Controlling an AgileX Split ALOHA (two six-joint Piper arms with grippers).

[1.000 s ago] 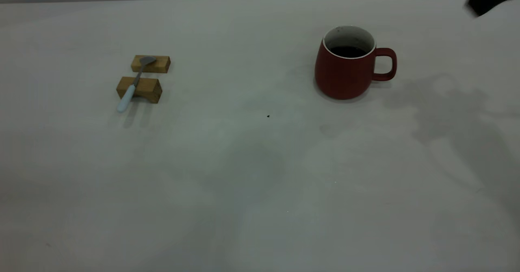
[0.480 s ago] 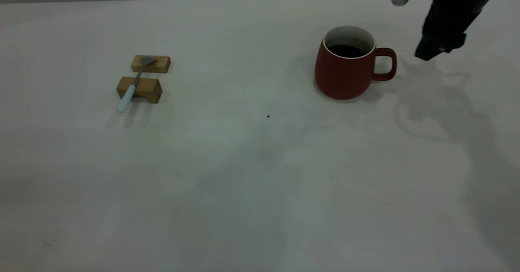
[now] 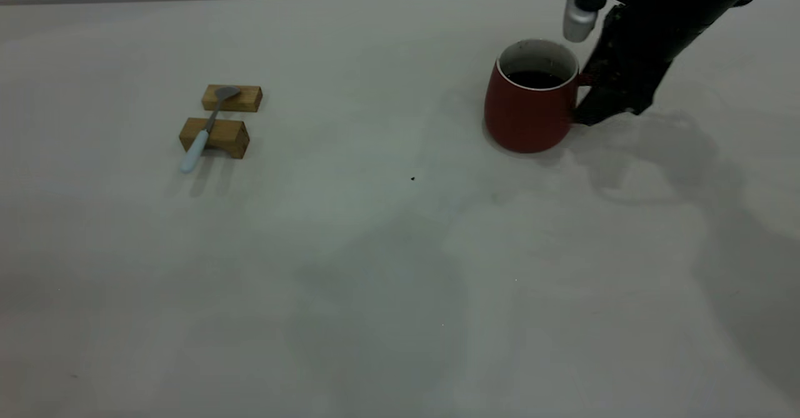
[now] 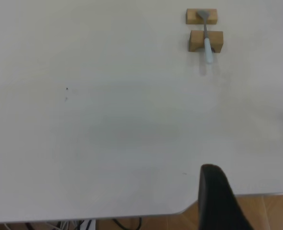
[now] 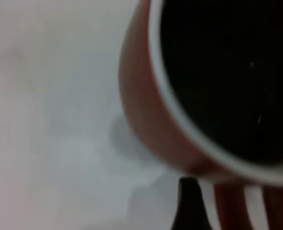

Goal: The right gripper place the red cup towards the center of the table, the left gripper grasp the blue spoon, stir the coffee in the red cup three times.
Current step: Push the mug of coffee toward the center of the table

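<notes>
Right of center on the tabletop [image 3: 375, 249], the red cup [image 3: 528, 109] stands upright with dark coffee [image 3: 534, 79] inside. The right gripper [image 3: 594, 109] sits at its handle side, dark fingers [image 5: 192, 203] beside the handle; whether they are spread or pinching it cannot be told. Far to the left, the blue spoon [image 3: 203, 132] lies across two wooden blocks [image 3: 215, 135]. The left gripper [image 4: 256, 201] hangs at the table edge, its fingers spread.

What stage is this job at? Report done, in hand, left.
Done: nothing visible; the red cup stands right of center. In hand: the right tool is at its handle. Left: centering the cup, taking the blue spoon off its wooden blocks, stirring.
</notes>
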